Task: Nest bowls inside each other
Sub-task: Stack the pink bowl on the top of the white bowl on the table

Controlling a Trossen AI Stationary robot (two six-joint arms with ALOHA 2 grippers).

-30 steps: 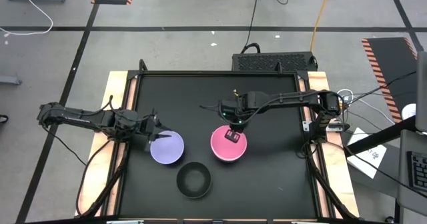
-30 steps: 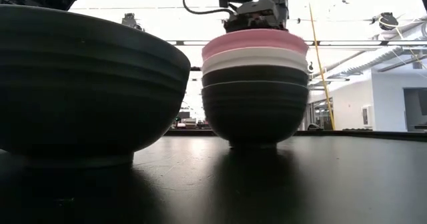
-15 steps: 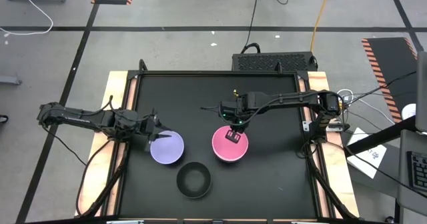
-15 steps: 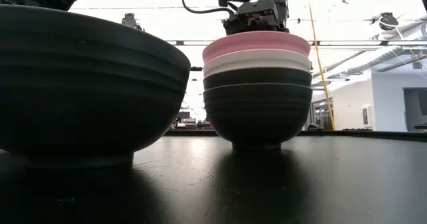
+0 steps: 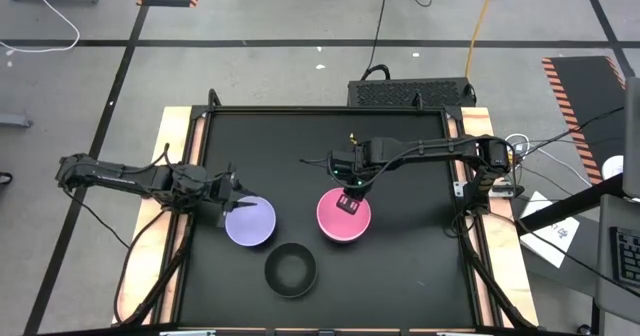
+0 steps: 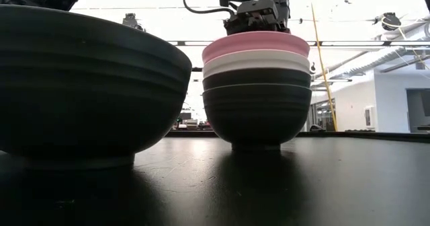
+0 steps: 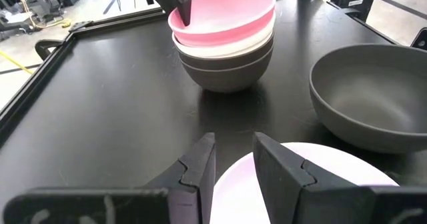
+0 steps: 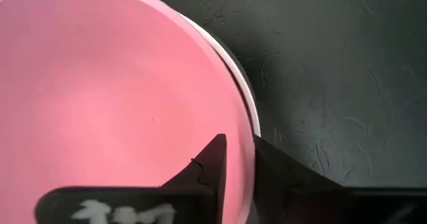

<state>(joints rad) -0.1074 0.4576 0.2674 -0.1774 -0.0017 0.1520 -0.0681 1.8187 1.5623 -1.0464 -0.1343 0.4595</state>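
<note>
A stack of bowls stands right of the table's middle: the pink bowl (image 5: pixel 344 219) (image 6: pixel 255 43) on top, a white one (image 6: pixel 256 60) under it, two black ones (image 6: pixel 256 105) below. My right gripper (image 5: pixel 348 204) (image 8: pixel 239 147) is above it, shut on the pink bowl. The lavender bowl (image 5: pixel 250 223) (image 7: pixel 320 177) is left of the stack. My left gripper (image 5: pixel 238 204) (image 7: pixel 233 144) is at its left edge, partly open. A lone black bowl (image 5: pixel 290 269) (image 7: pixel 373 97) stands upright near the table's near edge. My left gripper is just over the lavender bowl's rim (image 7: pixel 233 174) on its left side, fingers apart, coming about level from the table's left. Whether the bowl is lifted or rests on the table I cannot tell. My right gripper pinches the pink bowl's rim (image 8: pixel 239 121) on its far side, one finger inside (image 8: pixel 213 159) and one outside (image 8: pixel 270 163), from above, pointing down. The pink bowl sits level, nested in the white bowl.
The black tabletop (image 5: pixel 400 156) has a raised frame around it. The lone black bowl fills the left of the low view (image 6: pixel 80 85) and hides the lavender bowl there. Cables and a dark box (image 5: pixel 410 91) lie beyond the far edge.
The right gripper has kept its hold on the pink rim. The whole stack has shifted slightly toward the table's right and back again, and the pink bowl has settled a little deeper and more level in the white one.
</note>
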